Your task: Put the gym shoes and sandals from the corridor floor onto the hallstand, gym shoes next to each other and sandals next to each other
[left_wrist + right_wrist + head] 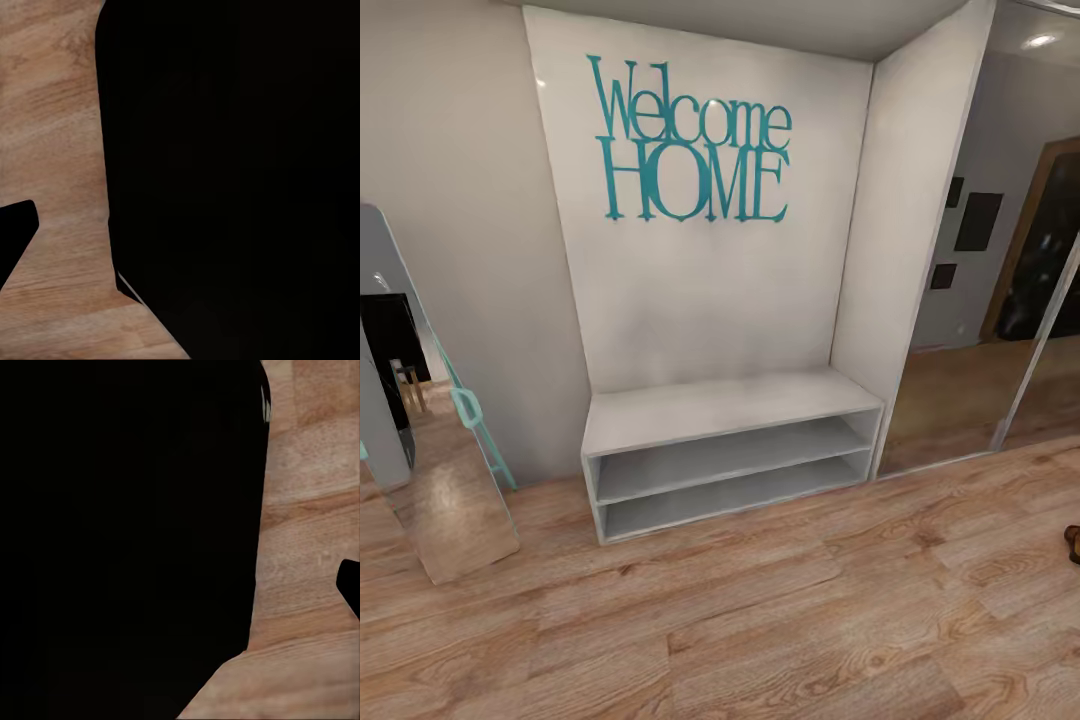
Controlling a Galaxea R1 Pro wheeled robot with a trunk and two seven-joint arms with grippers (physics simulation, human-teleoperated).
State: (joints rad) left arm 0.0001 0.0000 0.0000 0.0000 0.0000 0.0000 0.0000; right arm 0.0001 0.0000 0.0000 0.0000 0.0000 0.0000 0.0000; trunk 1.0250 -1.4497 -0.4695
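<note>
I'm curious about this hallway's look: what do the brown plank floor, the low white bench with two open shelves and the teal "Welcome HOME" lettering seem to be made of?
The brown plank floor looks like wood or wood-look laminate: grain, knots and a slight sheen. The low white bench seems painted board, matte and plain. The teal lettering looks like thin cut metal or plastic; hard to tell which.

Teal lettering (pixel 693 140) on the white wall panel (pixel 710 290) reads "Welcome HOME".

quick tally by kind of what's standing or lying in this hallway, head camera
white bench rack with teal lettering: 1
leaning floor mirror: 1
mirrored sliding door: 1
dark brown item cut off at the picture's edge, on the floor: 1
total: 4
</note>
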